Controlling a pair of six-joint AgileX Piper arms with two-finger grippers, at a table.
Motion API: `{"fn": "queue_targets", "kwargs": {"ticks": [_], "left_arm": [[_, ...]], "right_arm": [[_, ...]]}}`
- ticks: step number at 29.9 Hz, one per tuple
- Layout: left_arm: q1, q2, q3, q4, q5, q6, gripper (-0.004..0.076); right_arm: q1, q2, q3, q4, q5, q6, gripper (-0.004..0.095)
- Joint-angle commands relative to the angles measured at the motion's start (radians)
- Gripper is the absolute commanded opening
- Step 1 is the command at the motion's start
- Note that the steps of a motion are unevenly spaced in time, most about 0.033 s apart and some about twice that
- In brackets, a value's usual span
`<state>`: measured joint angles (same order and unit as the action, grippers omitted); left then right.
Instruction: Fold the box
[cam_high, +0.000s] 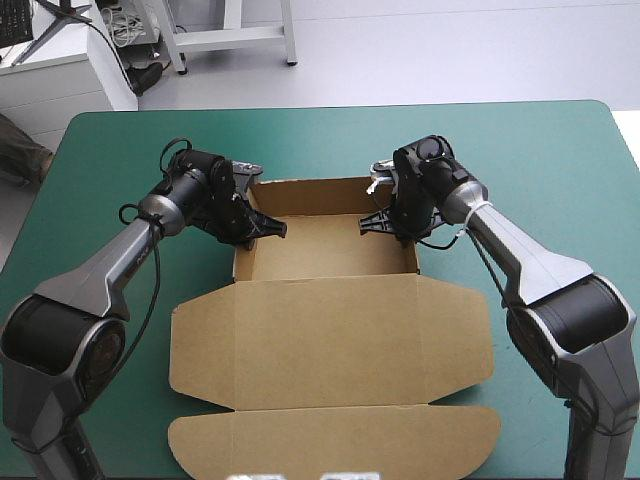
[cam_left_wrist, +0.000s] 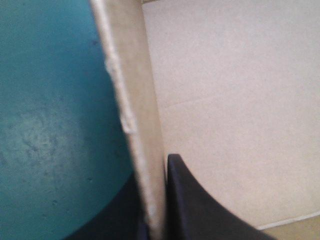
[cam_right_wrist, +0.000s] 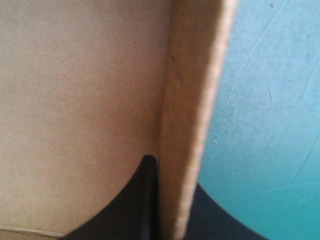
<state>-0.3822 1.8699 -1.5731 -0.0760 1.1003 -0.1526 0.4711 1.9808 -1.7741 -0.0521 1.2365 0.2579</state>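
Observation:
The brown box (cam_high: 330, 330) lies mid-table as an open tray with raised walls at the far end and its lid flat toward the near edge. My left gripper (cam_high: 262, 226) is at the tray's left wall, shut on that wall (cam_left_wrist: 137, 110), one finger (cam_left_wrist: 195, 205) inside the tray and one outside. My right gripper (cam_high: 383, 222) is shut on the right wall (cam_right_wrist: 192, 100) the same way, one finger (cam_right_wrist: 142, 200) inside. The tray's floor (cam_high: 325, 250) shows between the two grippers.
The teal-green cover (cam_high: 560, 160) surrounds the box on all sides. The flat lid (cam_high: 330, 440) with its rounded flap reaches close to the table's near edge.

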Motion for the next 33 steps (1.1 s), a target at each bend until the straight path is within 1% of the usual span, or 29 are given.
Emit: {"fn": "queue_targets", "kwargs": {"ticks": [1,3,4,7,9,11,13,15,18,23,25,27,31,33], "left_arm": [[-0.007,-0.026,-0.014,0.027,-0.011,0.112,0.0028],[-0.007,-0.026,-0.016,0.027,-0.011,0.121,0.0086],[-0.007,-0.026,-0.017,0.029,-0.010,0.130,0.0132],[-0.007,-0.026,-0.021,0.029,-0.010,0.158,0.0302],[-0.007,-0.026,-0.028,0.025,-0.013,0.153,0.0430],[-0.007,-0.026,-0.038,0.023,-0.012,0.153,0.0538],[-0.007,-0.026,-0.054,0.023,-0.010,0.153,0.0592],[-0.007,-0.026,-0.073,0.023,0.003,0.153,0.0594],[-0.005,-0.026,-0.128,0.040,0.053,0.153,0.0594],[-0.005,-0.028,-0.292,0.125,0.185,0.153,0.0594],[-0.005,-0.034,-0.355,0.145,0.185,0.153,0.0594],[-0.005,-0.051,-0.416,0.145,0.185,0.145,0.0586],[-0.005,-0.087,-0.526,0.148,0.185,0.142,0.0524],[-0.005,-0.115,-0.559,0.157,0.185,0.142,0.0465]], "right_arm": [[0.004,-0.052,-0.033,-0.013,0.017,-0.070,0.0143],[0.004,-0.052,-0.039,-0.013,0.017,-0.066,0.0284],[0.004,-0.052,-0.042,-0.013,0.017,-0.066,0.0349],[0.004,-0.052,-0.055,-0.013,0.017,-0.055,0.0495],[0.004,-0.052,-0.064,-0.030,0.017,-0.014,0.0551],[0.001,-0.052,-0.066,-0.040,0.017,-0.001,0.0569],[0.001,-0.052,-0.068,-0.071,0.017,0.012,0.0570],[0.001,-0.052,-0.074,-0.076,0.017,0.022,0.0570],[0.001,-0.054,-0.111,-0.058,0.017,0.027,0.0569],[0.001,-0.065,-0.239,-0.050,0.017,0.027,0.0566],[0.001,-0.080,-0.298,-0.058,0.017,0.027,0.0566],[0.001,-0.104,-0.339,-0.095,0.017,0.021,0.0566],[0.001,-0.179,-0.366,-0.193,0.017,0.021,0.0566],[0.001,-0.218,-0.366,-0.223,0.017,0.021,0.0566]]}}
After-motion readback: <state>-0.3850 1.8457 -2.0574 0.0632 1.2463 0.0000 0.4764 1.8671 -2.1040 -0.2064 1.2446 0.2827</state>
